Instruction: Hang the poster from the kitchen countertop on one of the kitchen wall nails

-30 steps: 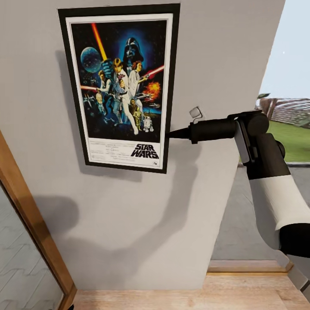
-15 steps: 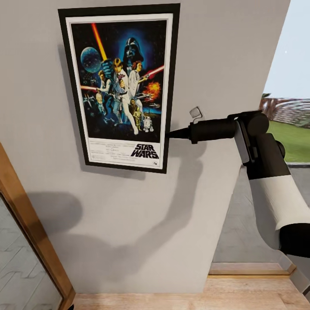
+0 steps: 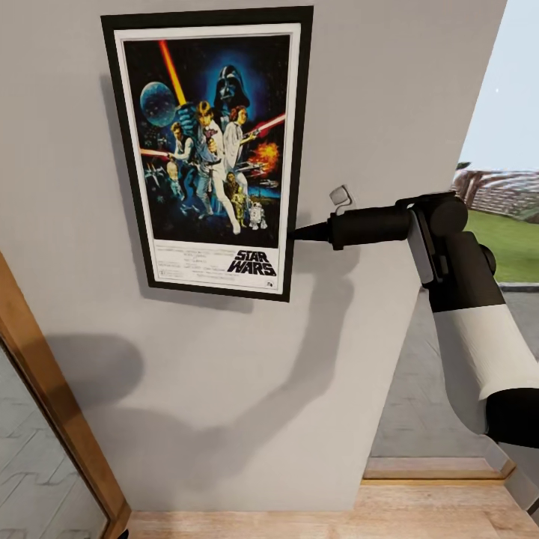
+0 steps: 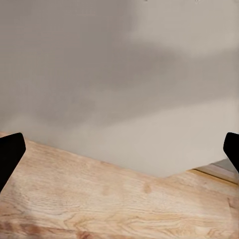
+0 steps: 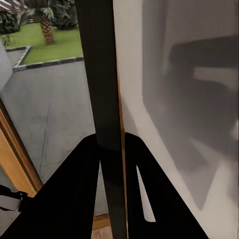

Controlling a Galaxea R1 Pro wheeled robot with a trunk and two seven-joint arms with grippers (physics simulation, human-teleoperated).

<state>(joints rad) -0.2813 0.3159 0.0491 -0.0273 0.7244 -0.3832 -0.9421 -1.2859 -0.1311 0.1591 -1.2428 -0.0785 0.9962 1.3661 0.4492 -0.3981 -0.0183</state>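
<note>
The poster [image 3: 209,150] is upright and held a little off the grey wall [image 3: 359,97]: black frame, white border, dark blue lightsaber artwork. My right gripper [image 3: 296,233] is shut on the lower part of its right edge, the arm reaching in from the right. In the right wrist view the poster's black edge [image 5: 102,74] runs between the two fingers [image 5: 74,189], with my right gripper [image 5: 110,149] clamped around it. A small grey nail-like fitting [image 3: 340,196] sticks out of the wall just above that gripper. My left gripper [image 4: 119,152] is open, facing bare wall and floor. The kitchen countertop is out of view.
A wooden door frame [image 3: 52,404] slants along the lower left. Wooden floor [image 3: 314,520] runs below the wall. To the right of the wall's end lie an opening, outdoor paving [image 3: 427,404] and a lawn [image 3: 509,239].
The wooden door frame has slid slightly towards the lower left of the picture, so the camera shifted a little. The poster and my right gripper have held still.
</note>
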